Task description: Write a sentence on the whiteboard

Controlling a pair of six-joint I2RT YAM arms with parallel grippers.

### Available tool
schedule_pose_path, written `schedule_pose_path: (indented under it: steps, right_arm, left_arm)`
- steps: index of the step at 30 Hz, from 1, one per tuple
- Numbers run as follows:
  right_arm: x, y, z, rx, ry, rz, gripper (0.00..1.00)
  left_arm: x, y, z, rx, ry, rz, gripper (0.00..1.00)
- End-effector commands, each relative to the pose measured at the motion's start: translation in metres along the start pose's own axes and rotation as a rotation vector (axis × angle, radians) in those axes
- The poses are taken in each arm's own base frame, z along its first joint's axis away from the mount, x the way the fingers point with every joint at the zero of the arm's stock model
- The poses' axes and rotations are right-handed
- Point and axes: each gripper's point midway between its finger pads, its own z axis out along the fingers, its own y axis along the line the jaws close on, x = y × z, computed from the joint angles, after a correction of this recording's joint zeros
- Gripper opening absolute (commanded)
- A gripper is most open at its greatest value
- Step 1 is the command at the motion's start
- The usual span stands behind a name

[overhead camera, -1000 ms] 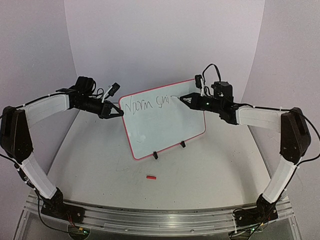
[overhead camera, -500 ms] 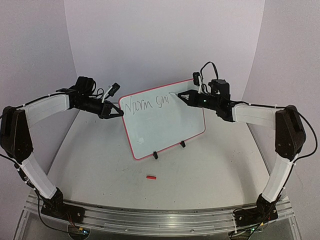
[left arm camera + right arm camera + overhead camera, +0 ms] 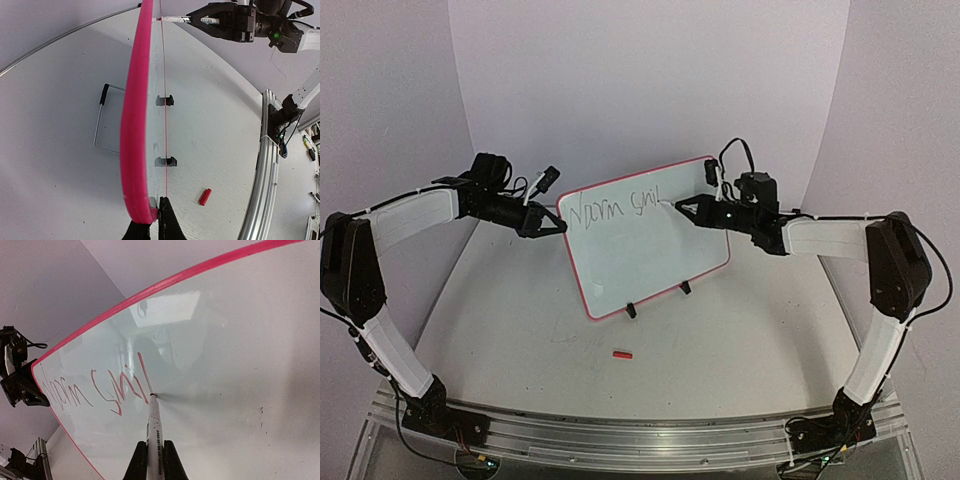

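The whiteboard (image 3: 650, 250), white with a pink-red rim (image 3: 134, 125), stands tilted on two black clip feet (image 3: 632, 311). My left gripper (image 3: 560, 228) is shut on the board's left edge, its fingertips (image 3: 156, 216) pinching the rim. Shut on a white marker (image 3: 154, 427), my right gripper (image 3: 682, 204) presses the marker's tip against the board's upper middle. The sentence (image 3: 618, 207) runs along the top of the board as one thin scrawled line, and it ends at the marker tip (image 3: 152, 396). Its last strokes (image 3: 117, 390) look red in the right wrist view.
A small red cap (image 3: 622, 354) lies on the table in front of the board and also shows as a cap (image 3: 204, 196) in the left wrist view. Behind the board lies a wire stand (image 3: 100, 125). The metal rail (image 3: 640, 425) holds both arm bases.
My right gripper lifted the marker toward the board's top edge, then drew it down, adding a tall stroke to the end of the writing. The left gripper and the board stayed still.
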Motion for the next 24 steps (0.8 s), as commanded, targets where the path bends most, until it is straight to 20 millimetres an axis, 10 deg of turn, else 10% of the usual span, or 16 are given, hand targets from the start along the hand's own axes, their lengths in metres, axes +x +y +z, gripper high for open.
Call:
schedule_pose_path:
  steps: [1,24]
  right_arm:
    - [-0.002,-0.004,-0.008,0.035,-0.025,0.007,0.00]
    - [-0.030,0.019,-0.020,-0.020,-0.104,-0.006,0.00]
  left_arm:
    - [0.014,0.003,0.005,-0.047,0.067,0.076,0.00]
    - [0.013,0.002,0.004,-0.052,0.066,0.080,0.00]
